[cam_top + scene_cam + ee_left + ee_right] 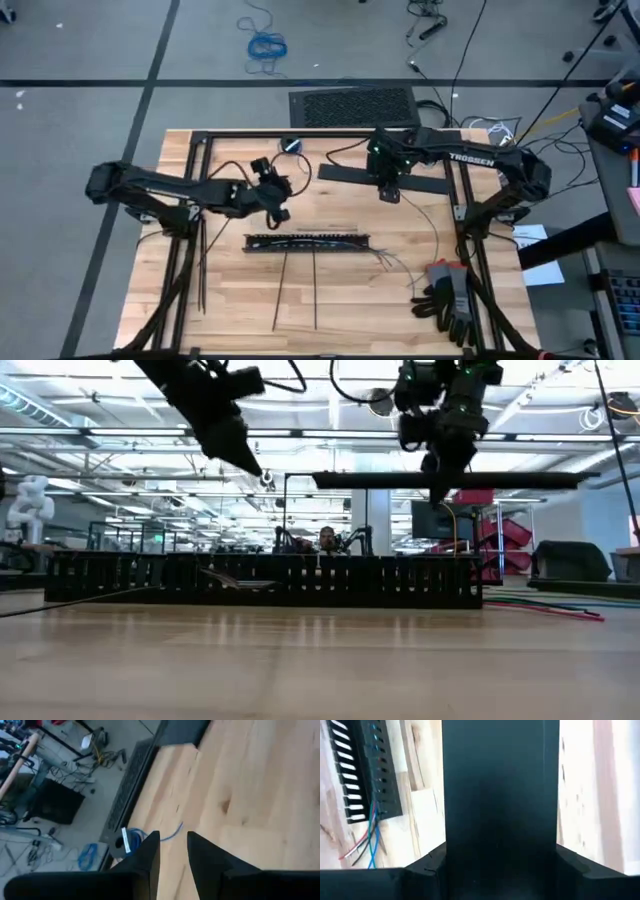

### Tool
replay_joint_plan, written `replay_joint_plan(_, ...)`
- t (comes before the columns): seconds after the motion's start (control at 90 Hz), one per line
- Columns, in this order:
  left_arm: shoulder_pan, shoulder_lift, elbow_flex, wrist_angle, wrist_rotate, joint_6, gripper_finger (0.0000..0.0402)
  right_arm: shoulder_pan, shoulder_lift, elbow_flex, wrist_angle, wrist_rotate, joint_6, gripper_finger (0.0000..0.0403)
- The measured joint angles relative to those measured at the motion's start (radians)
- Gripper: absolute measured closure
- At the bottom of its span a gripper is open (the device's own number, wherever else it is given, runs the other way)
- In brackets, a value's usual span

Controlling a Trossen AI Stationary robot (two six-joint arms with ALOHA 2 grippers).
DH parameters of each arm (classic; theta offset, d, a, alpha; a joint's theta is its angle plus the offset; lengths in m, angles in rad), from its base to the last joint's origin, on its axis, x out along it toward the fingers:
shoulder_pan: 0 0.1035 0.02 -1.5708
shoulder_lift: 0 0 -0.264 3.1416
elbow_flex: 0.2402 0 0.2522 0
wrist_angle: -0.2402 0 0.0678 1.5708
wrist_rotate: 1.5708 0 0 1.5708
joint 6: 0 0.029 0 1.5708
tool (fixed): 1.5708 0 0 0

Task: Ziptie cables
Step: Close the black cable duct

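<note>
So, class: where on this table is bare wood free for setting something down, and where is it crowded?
Bare wood lies between the zipties and the gloves, and between the slotted bar and the far edge. It is crowded around the slotted bar, with cables splaying out, and under the flat black bar the right gripper holds.

Cables [395, 262] splayed on table; zipties [314, 290] parallel.

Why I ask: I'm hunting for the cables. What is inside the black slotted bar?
Blue, green and pale cables leave the slotted bar at its end; their run inside is hidden by its walls. The right end effector grips a flat black bar.
</note>
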State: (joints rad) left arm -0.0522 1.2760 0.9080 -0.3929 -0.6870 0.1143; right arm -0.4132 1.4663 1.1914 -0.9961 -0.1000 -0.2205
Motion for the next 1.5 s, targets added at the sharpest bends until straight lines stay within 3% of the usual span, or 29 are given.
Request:
replay_joint_plan(0.178, -0.010, -0.032, 0.000, 0.025, 0.038, -0.033, 0.0305, 0.000, -0.107, -0.194, 0.068, -0.001, 0.042, 0.0195)
replay_joint_plan(0.267, 0.004, -0.008, 0.001, 0.055, 0.191, -0.111, 0.0305, 0.009, -0.177, -0.281, 0.084, 0.002, 0.073, 0.0195)
replay_joint_plan(0.389, 0.040, 0.121, 0.002, 0.134, 0.448, -0.194, 0.0305, 0.043, -0.269, -0.368, 0.149, 0.057, 0.084, 0.0195)
replay_joint_plan(0.556, 0.050, 0.242, 0.078, 0.197, 0.636, -0.258, 0.0305, 0.074, -0.337, -0.430, 0.206, 0.070, 0.085, 0.0196)
replay_joint_plan(0.7, 0.014, 0.291, 0.139, 0.107, 0.764, -0.330, 0.0298, 0.082, -0.347, -0.434, 0.218, 0.070, 0.076, 0.0196)
replay_joint_plan(0.878, -0.049, 0.338, 0.151, -0.073, 0.701, -0.395, 0.0255, 0.081, -0.347, -0.436, 0.228, 0.069, 0.059, 0.0196)
replay_joint_plan(1.011, -0.069, 0.380, 0.148, -0.067, 0.640, -0.416, 0.0221, 0.081, -0.346, -0.437, 0.230, 0.071, 0.043, 0.0196)
replay_joint_plan(1.156, -0.067, 0.424, 0.148, -0.105, 0.535, -0.416, 0.0211, 0.084, -0.346, -0.437, 0.230, 0.073, 0.046, 0.0196)
replay_joint_plan(1.344, -0.045, 0.503, 0.148, -0.123, 0.476, -0.350, 0.0220, 0.117, -0.345, -0.437, 0.231, 0.076, 0.060, 0.0196)
replay_joint_plan(1.5, -0.014, 0.530, 0.148, -0.137, 0.459, -0.285, 0.0290, 0.142, -0.345, -0.437, 0.233, 0.077, 0.068, 0.0196)
